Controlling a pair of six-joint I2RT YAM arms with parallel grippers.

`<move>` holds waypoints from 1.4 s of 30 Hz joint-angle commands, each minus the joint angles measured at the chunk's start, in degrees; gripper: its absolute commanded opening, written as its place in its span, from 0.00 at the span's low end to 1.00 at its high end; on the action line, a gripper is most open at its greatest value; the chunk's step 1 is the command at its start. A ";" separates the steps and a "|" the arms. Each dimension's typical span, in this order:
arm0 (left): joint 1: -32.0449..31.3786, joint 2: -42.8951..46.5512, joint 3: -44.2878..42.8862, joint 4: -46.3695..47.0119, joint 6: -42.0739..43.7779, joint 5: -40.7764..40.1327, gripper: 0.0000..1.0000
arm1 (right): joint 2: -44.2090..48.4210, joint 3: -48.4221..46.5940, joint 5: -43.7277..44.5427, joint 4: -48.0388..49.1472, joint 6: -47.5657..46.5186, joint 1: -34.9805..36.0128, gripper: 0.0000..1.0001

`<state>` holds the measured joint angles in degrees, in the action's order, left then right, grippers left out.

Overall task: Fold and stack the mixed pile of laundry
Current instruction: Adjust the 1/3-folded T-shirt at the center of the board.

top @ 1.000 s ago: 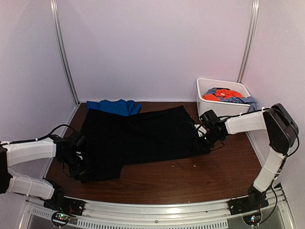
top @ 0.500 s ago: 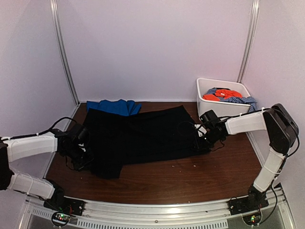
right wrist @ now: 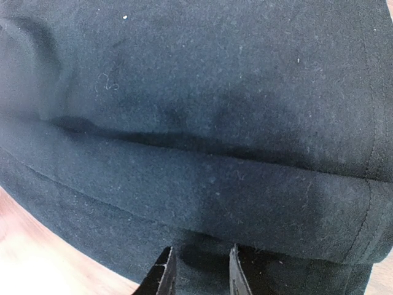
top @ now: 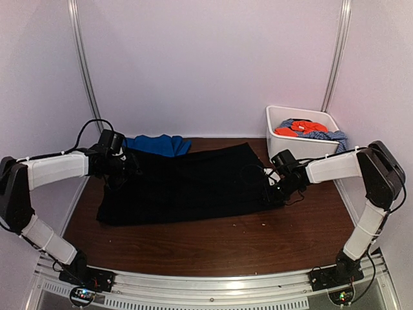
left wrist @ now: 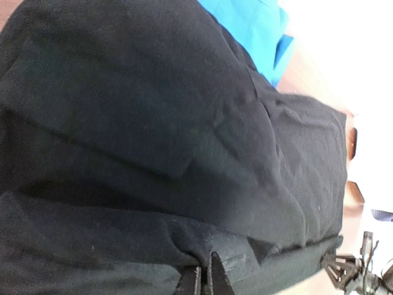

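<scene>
A large black garment (top: 187,187) lies spread across the middle of the brown table. My left gripper (top: 128,169) is at its far left corner, shut on a pinch of the black cloth (left wrist: 153,123), which bunches at the tips (left wrist: 206,279). A royal-blue garment (top: 155,144) lies just behind it, also visible in the left wrist view (left wrist: 245,24). My right gripper (top: 276,191) sits low at the black garment's right edge. Its jaws (right wrist: 201,270) stand a little apart with folded black cloth (right wrist: 196,92) between them. An orange-red garment (top: 300,128) and a blue-white speckled one (top: 332,137) lie in the tub.
The white plastic tub (top: 290,147) stands at the back right, just behind the right forearm. Bare brown table (top: 258,239) runs along the front. White walls with metal posts close in the back and both sides.
My left gripper has shut on the black garment's near-left part and carried it back and up toward the blue garment. The near-left flap is gone from the front. The right arm has stayed put.
</scene>
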<state>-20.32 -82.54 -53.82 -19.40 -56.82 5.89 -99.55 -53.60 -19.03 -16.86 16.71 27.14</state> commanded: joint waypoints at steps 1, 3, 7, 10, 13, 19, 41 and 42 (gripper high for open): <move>1.60 -3.28 -1.68 13.56 1.13 0.66 0.00 | 0.22 1.67 1.98 -2.48 0.14 0.02 0.31; 2.35 -3.64 -1.32 16.13 0.72 0.01 0.00 | 0.45 1.70 2.25 -2.77 0.01 -0.04 0.31; 3.86 -1.50 2.24 25.24 1.34 -2.56 0.00 | 0.75 1.89 1.95 -3.09 -0.05 -0.08 0.31; 3.88 -1.19 3.87 30.20 3.23 -3.69 0.00 | 0.90 1.56 1.78 -3.22 -0.09 -0.11 0.31; 3.88 -2.32 4.67 30.97 3.13 -2.94 0.00 | 0.93 0.52 1.88 -3.65 -0.23 -0.14 0.31; 4.01 -1.99 5.74 21.68 0.79 -8.12 0.32 | 2.12 -2.55 2.97 -4.01 -0.89 -0.28 0.33; 4.06 6.94 22.70 4.84 -4.94 -3.43 0.64 | -7.10 -7.80 -0.42 -2.55 -4.31 -1.69 0.34; 4.01 6.35 23.13 3.74 -5.61 -3.40 0.62 | -6.84 -6.57 -0.51 -2.52 -3.86 -1.61 0.34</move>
<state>-16.45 -74.30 -32.58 -15.33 -59.20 -1.72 -106.21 -63.13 -19.31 -19.62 11.99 25.36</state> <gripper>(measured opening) 0.647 0.340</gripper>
